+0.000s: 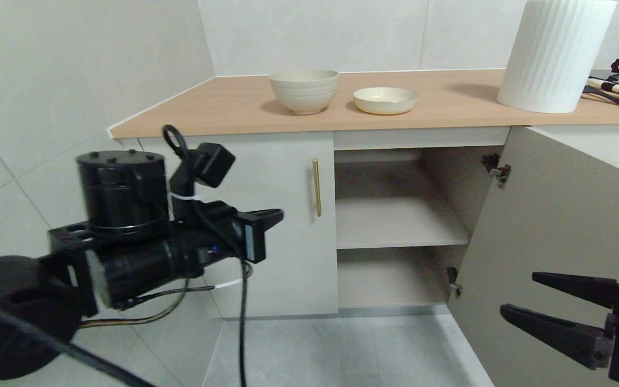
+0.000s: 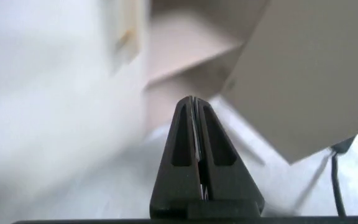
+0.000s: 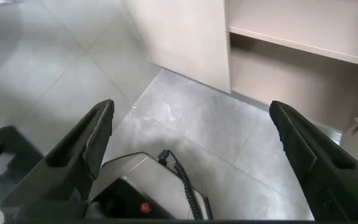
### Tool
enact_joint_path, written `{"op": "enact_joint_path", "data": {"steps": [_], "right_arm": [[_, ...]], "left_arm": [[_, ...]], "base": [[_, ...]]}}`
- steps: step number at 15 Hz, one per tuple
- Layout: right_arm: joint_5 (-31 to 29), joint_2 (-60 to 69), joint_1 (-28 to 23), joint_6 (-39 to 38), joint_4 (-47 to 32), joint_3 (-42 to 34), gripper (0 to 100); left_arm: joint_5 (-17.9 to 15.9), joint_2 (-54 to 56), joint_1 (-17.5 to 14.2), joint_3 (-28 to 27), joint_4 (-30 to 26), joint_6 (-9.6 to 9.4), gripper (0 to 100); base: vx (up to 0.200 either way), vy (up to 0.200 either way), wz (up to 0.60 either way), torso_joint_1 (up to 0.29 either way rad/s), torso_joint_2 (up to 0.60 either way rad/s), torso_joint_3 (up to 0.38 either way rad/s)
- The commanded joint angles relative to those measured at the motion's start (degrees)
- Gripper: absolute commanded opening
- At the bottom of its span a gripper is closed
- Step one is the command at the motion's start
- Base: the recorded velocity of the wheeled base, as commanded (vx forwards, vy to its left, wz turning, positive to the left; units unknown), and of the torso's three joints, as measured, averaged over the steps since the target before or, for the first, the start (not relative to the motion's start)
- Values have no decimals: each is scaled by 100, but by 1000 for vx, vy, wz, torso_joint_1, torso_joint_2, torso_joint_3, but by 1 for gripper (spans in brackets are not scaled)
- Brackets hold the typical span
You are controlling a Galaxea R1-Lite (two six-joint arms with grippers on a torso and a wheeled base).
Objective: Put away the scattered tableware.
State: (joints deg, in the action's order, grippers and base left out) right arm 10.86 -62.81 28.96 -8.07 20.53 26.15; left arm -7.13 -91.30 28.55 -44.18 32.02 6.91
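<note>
Wood-toned, the flat desk (image 1: 223, 107) tops a pale grey cabinet (image 1: 282, 252), and everything here is placed from that cabinet. A beige ribbed ceramic bowl (image 1: 304, 90) stands upright on the desk above the cabinet's closed left door (image 1: 288, 177), over the door's edge with the slim brass handle (image 1: 316, 187). A shallow cream round dish (image 1: 386, 100) rests just beside the bowl, apart from it, above the cabinet's open compartment. A tall white ribbed cylinder (image 1: 554, 54) stands farther along the desk, above the cabinet's swung-out right door (image 1: 556, 226). Inside the cabinet a pale shelf (image 1: 395, 221) divides the open compartment into an upper and a lower space.

The black left gripper (image 1: 266, 217) hangs in front of the cabinet's closed door, below the handle's level, its jaws clenched together on nothing (image 2: 194, 143). The black right gripper (image 1: 519, 294) hangs low in front of the cabinet's open door, over the grey floor tiles (image 3: 185, 124), jaws released and spread wide, holding nothing.
</note>
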Motion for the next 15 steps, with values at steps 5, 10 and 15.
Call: {"op": "enact_joint_path", "data": {"steps": [5, 10, 15], "right_arm": [[4, -1454, -198, 34, -23, 1208, 100], [-357, -1937, -400, 25, -40, 1507, 100], [-392, -1955, -392, 7, -40, 1551, 100]], "left_arm": [[-60, 1852, -834, 454, -1076, 47, 100], [-104, 1923, -1009, 428, -1005, 320, 100], [-113, 1940, -1053, 428, -1005, 293, 100]], "base": [[0, 0, 0, 0, 0, 0], [0, 0, 0, 0, 0, 0], [0, 0, 0, 0, 0, 0]]}}
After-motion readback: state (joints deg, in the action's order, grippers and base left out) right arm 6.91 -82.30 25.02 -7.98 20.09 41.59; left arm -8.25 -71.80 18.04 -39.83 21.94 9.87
